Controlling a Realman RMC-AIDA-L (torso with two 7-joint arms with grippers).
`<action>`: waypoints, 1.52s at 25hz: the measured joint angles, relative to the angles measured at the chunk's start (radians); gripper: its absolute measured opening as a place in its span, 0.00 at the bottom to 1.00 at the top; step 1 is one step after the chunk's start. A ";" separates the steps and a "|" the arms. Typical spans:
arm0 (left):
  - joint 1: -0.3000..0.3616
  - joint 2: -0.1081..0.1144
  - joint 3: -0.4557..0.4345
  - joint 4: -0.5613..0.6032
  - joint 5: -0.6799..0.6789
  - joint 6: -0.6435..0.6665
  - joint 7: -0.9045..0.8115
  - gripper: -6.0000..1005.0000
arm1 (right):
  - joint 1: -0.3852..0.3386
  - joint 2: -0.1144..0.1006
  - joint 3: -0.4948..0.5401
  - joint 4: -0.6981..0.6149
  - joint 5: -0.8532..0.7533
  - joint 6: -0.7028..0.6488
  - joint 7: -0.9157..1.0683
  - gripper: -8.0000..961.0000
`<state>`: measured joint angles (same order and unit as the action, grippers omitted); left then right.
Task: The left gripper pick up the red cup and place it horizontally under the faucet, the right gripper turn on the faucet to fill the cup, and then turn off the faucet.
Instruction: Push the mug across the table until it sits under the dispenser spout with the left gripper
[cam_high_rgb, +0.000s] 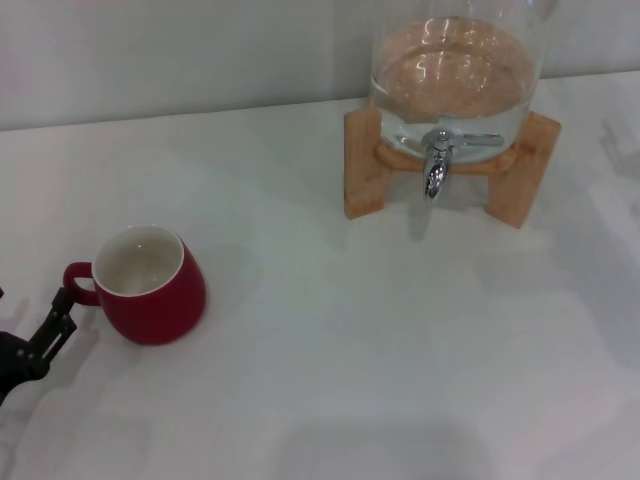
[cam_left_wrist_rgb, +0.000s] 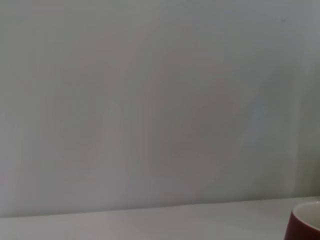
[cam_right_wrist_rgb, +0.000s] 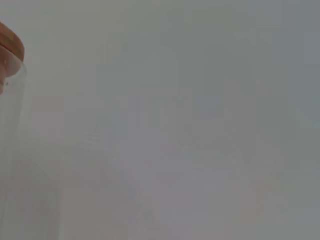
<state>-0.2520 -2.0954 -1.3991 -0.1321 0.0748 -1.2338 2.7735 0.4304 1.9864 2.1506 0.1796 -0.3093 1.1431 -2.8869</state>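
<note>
On the white counter (cam_high_rgb: 330, 380), toward my left side: one red cup (cam_high_rgb: 148, 287), upright, mouth up, white inside, no contents that I can see. Its loop handle points outward to my left. My left wrist view catches only a sliver of it at the frame's corner.

Handling, as I judge it: glazed ceramic, rigid, moderately weighty for its size, smooth and likely slippery on the rounded belly. It is breakable if knocked or dropped, so I want a firm, centred grip. Best hold: across the body just below the rim, where the wall narrows, or across the handle; the bulging lower wall could squirt out of the fingers.

Left pincer (cam_high_rgb: 40, 340): at the frame's left edge, just beside the cup's handle, one dark finger close to the loop; I cannot tell whether it touches. Holding nothing; it is open, but its full spread I cannot tell.

Right pincer: not visible in any view.

Destination: faucet (cam_high_rgb: 436, 165), chrome, on a glass dispenser (cam_high_rgb: 455, 70) part-filled with water, resting on a wooden stand (cam_high_rgb: 365, 165), well apart from the cup, toward my far right. Nothing stands beneath the spout.
</note>
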 joint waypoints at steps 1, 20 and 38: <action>0.000 0.000 0.000 0.000 0.000 0.000 0.000 0.87 | 0.000 0.000 0.000 0.000 0.000 0.000 0.000 0.64; -0.025 0.004 0.000 0.000 0.005 0.047 0.000 0.86 | 0.001 0.000 0.000 0.001 -0.001 0.006 0.000 0.64; -0.076 0.010 -0.007 -0.001 0.005 0.133 0.000 0.86 | -0.008 0.008 -0.004 0.026 0.000 0.015 0.000 0.64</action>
<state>-0.3279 -2.0849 -1.4059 -0.1335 0.0798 -1.1011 2.7735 0.4223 1.9945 2.1466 0.2053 -0.3092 1.1579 -2.8869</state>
